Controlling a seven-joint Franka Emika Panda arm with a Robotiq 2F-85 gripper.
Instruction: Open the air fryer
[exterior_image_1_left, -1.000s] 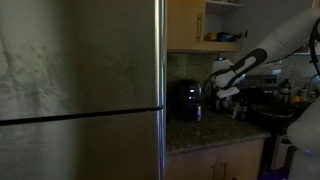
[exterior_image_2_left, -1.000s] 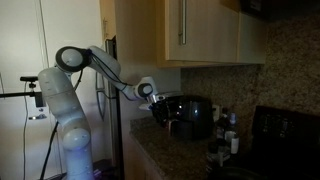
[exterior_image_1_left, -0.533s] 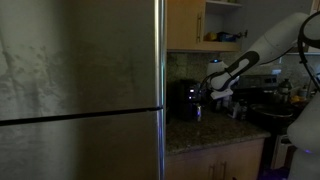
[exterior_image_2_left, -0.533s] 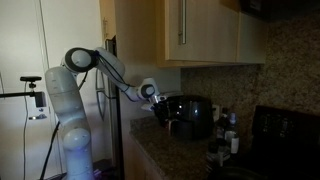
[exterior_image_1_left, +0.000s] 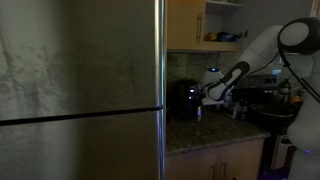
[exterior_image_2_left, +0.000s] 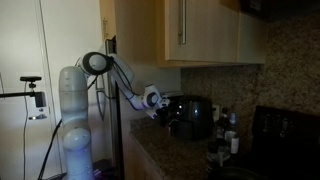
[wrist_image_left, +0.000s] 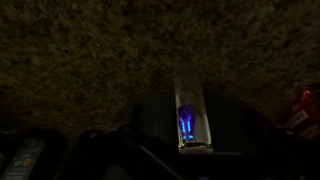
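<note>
While nearing the air fryer (exterior_image_1_left: 185, 100) standing at the counter's (exterior_image_1_left: 215, 136) rear edge, lowering the gripper (exterior_image_1_left: 206, 96) closer than half a second ago; jaw spread: fully open.

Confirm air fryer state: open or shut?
Looks shut: the small black boxy air fryer shows no drawer pulled out in both exterior views, with the pincer close beside it. The wrist view is too dark to confirm.

A dim kitchen: steel fridge (exterior_image_1_left: 80, 90), wooden cabinets (exterior_image_2_left: 185, 30) above a speckled granite countertop (exterior_image_1_left: 215, 132).
</note>
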